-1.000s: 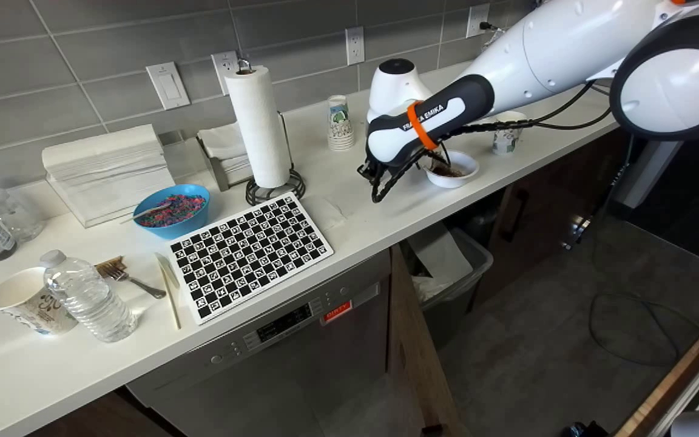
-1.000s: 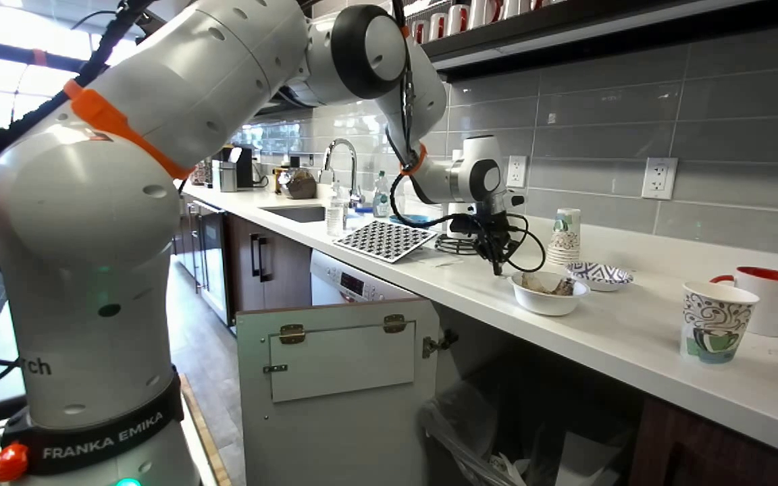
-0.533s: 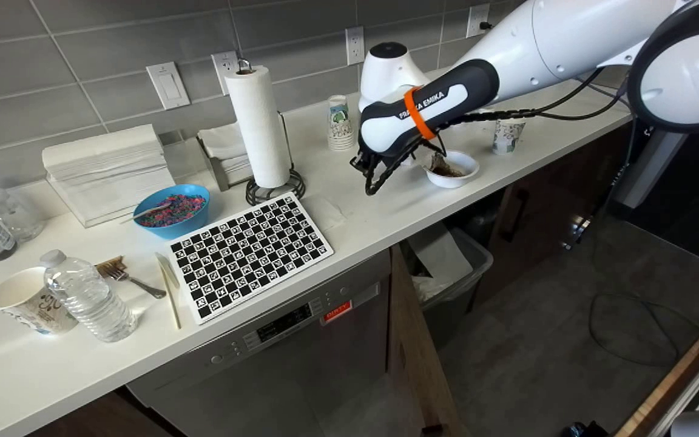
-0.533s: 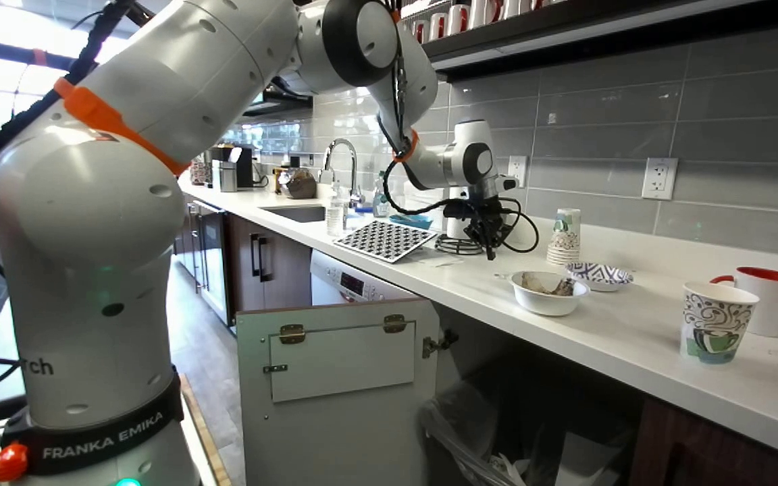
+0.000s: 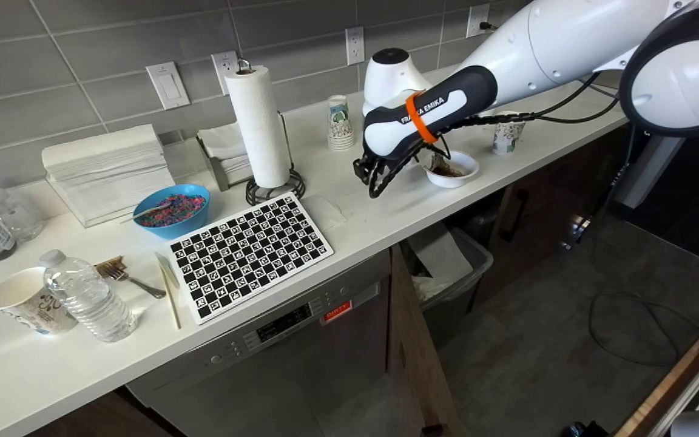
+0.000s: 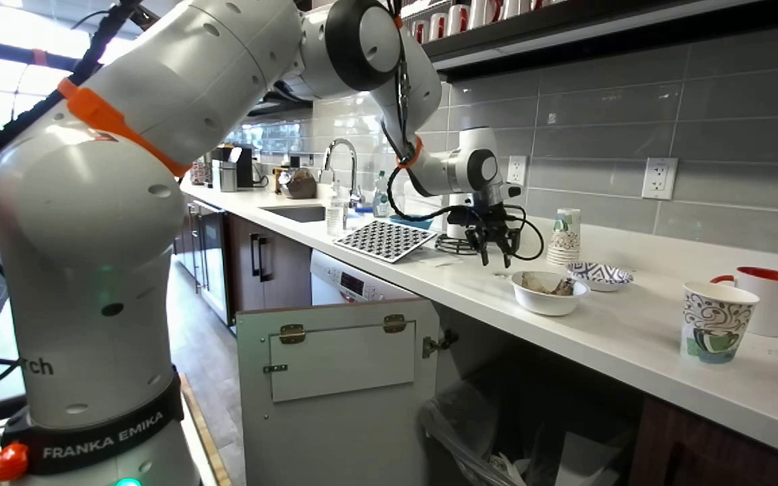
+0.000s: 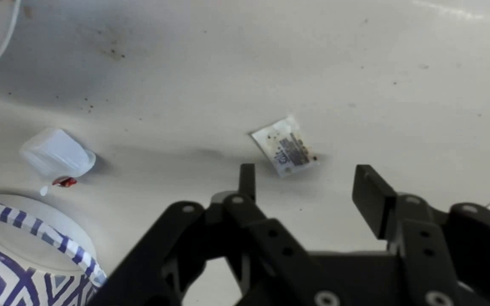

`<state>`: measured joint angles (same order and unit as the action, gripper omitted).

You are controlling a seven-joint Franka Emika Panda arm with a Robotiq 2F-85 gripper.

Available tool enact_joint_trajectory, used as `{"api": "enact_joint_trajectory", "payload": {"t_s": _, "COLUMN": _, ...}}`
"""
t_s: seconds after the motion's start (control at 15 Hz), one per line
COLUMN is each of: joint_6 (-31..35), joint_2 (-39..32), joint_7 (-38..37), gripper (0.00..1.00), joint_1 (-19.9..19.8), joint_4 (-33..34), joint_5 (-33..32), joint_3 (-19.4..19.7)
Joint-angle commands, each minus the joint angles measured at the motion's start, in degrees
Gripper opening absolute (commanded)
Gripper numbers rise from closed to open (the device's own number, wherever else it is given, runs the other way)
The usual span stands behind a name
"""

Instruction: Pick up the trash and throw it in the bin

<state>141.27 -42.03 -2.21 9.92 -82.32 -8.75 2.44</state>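
Observation:
A small square paper tag with dark print, seemingly the trash, lies on the white counter in the wrist view. My gripper is open above the counter, and the tag shows just beyond and between its fingertips, not held. In an exterior view the gripper hangs over the counter, left of a white bowl of brownish scraps. Below counter height the grey bin stands in the opened cabinet, with papers inside; its pale liner also shows.
A blue-patterned bowl and a white plastic piece lie left in the wrist view. Around the arm stand a paper towel roll, stacked cups, a paper cup and a mug. The cabinet door juts out.
My gripper has lifted off the counter, then dipped slightly, and its jaws have gone from shut to open. A small thing beside the white bowl has stayed on the counter.

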Motion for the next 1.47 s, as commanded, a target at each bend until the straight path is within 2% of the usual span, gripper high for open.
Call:
{"api": "enact_joint_trajectory", "payload": {"t_s": 0.0, "joint_6": -1.69, "joint_2": -2.47, "joint_7": -1.13, "gripper": 0.75, "joint_1": -0.48, "joint_4": 2.65, "joint_5": -0.63, "joint_3": 0.35}}
{"api": "enact_joint_trajectory", "payload": {"t_s": 0.07, "joint_6": -1.69, "joint_2": -2.81, "joint_7": -0.86, "gripper": 0.59, "joint_1": -0.73, "joint_4": 2.86, "joint_5": -0.41, "joint_3": 0.19}}
{"api": "enact_joint_trajectory", "payload": {"t_s": 0.2, "joint_6": -1.69, "joint_2": -3.52, "joint_7": -0.47, "gripper": 0.54, "joint_1": -1.17, "joint_4": 3.44, "joint_5": 0.07, "joint_3": -0.25}}
{"api": "enact_joint_trajectory", "payload": {"t_s": 0.33, "joint_6": -1.67, "joint_2": -4.07, "joint_7": -0.24, "gripper": 0.31, "joint_1": -1.45, "joint_4": 3.91, "joint_5": 0.47, "joint_3": -0.61}}
{"api": "enact_joint_trajectory", "payload": {"t_s": 0.6, "joint_6": -2.07, "joint_2": -4.53, "joint_7": 0.21, "gripper": 0.02, "joint_1": -1.88, "joint_4": 4.52, "joint_5": 1.24, "joint_3": -1.28}}
{"api": "enact_joint_trajectory", "payload": {"t_s": 1.0, "joint_6": -2.4, "joint_2": -3.69, "joint_7": 0.32, "gripper": 0.0, "joint_1": -2.55, "joint_4": 3.68, "joint_5": 2.35, "joint_3": -2.19}}
{"api": "enact_joint_trajectory", "payload": {"t_s": 1.2, "joint_6": -1.97, "joint_2": -1.93, "joint_7": -2.36, "gripper": 0.0, "joint_1": -1.55, "joint_4": 2.56, "joint_5": 1.9, "joint_3": -1.06}}
{"api": "enact_joint_trajectory", "payload": {"t_s": 1.27, "joint_6": -1.85, "joint_2": -1.58, "joint_7": -4.01, "gripper": 0.26, "joint_1": -1.09, "joint_4": 2.52, "joint_5": 1.77, "joint_3": -0.53}}
{"api": "enact_joint_trajectory", "payload": {"t_s": 1.33, "joint_6": -1.78, "joint_2": -1.42, "joint_7": -5.77, "gripper": 0.27, "joint_1": -0.65, "joint_4": 2.67, "joint_5": 1.52, "joint_3": 0.05}}
{"api": "enact_joint_trajectory", "payload": {"t_s": 1.4, "joint_6": -1.84, "joint_2": -1.37, "joint_7": -7.65, "gripper": 0.32, "joint_1": -0.13, "joint_4": 2.93, "joint_5": 1.21, "joint_3": 0.74}}
